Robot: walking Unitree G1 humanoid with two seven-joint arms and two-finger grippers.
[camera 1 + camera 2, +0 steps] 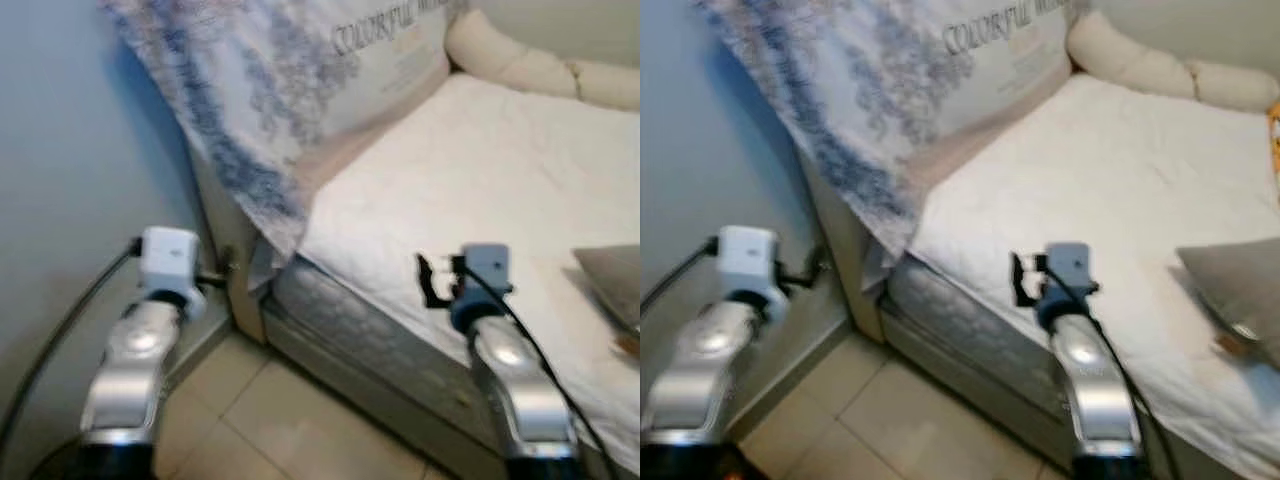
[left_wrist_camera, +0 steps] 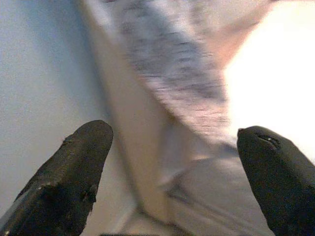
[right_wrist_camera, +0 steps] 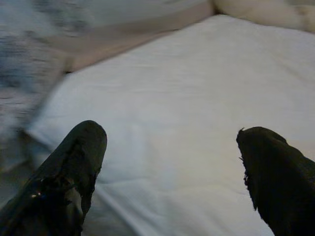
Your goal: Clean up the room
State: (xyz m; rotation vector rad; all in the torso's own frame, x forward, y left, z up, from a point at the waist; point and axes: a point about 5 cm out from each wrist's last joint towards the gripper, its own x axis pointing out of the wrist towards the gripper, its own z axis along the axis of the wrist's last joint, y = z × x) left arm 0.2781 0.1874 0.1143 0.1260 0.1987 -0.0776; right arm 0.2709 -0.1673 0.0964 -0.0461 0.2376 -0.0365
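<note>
Left eye view is showing a bed (image 1: 500,190) with a white sheet running from the centre to the right edge of the frame. A large patterned cloth (image 1: 270,80) is draped at the upper left over the headboard, its corner hanging over the bed's edge. A cream bolster (image 1: 520,60) is lying along the upper right. A grey cushion (image 1: 612,280) is sitting at the right edge. Left claw (image 2: 174,167) is hovering empty, fingers spread wide, near the blue wall (image 1: 70,170) at lower left. Right claw (image 3: 170,172) is hovering empty over the sheet, fingers likewise parted. Tiled floor (image 1: 290,420) is lying below.
</note>
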